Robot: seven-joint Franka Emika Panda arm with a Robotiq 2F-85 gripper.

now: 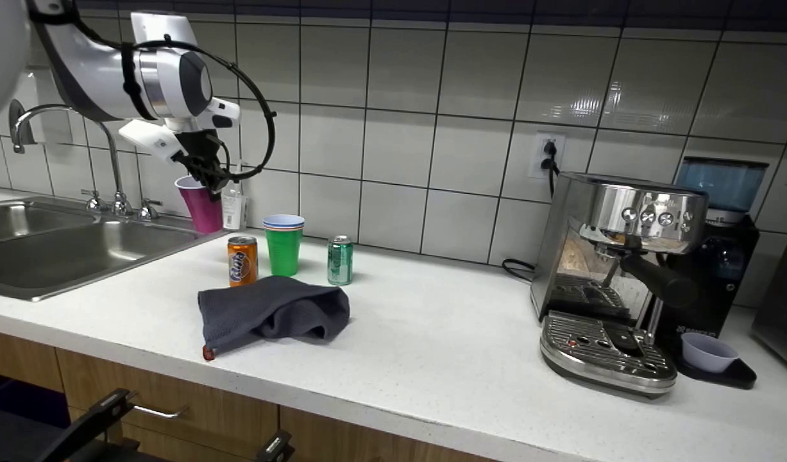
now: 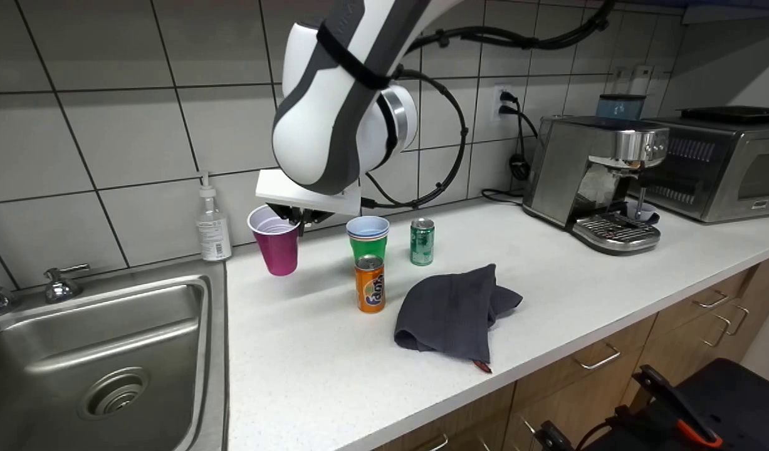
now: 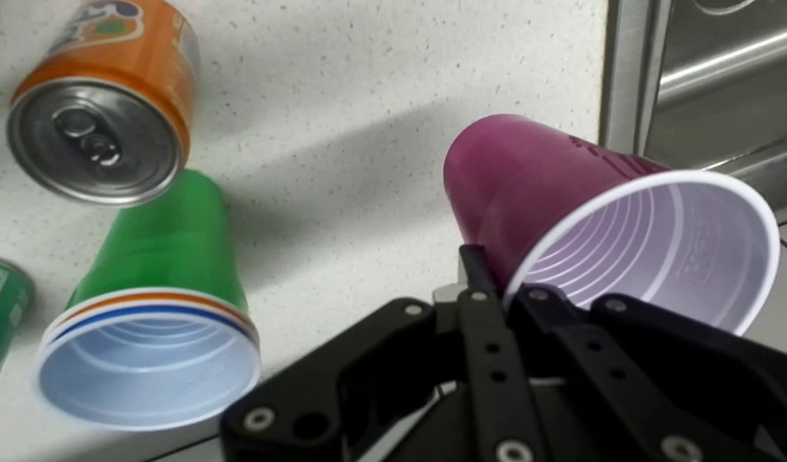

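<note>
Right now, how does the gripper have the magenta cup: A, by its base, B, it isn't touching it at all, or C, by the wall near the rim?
C, since in the wrist view the gripper pinches the wall of the magenta cup right by its white rim.

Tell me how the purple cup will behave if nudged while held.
The purple cup might pivot, since the tool pinches only one side, near the rim. It looks thin-walled and plastic, so it would probably be light and could flex when pressed.
</note>
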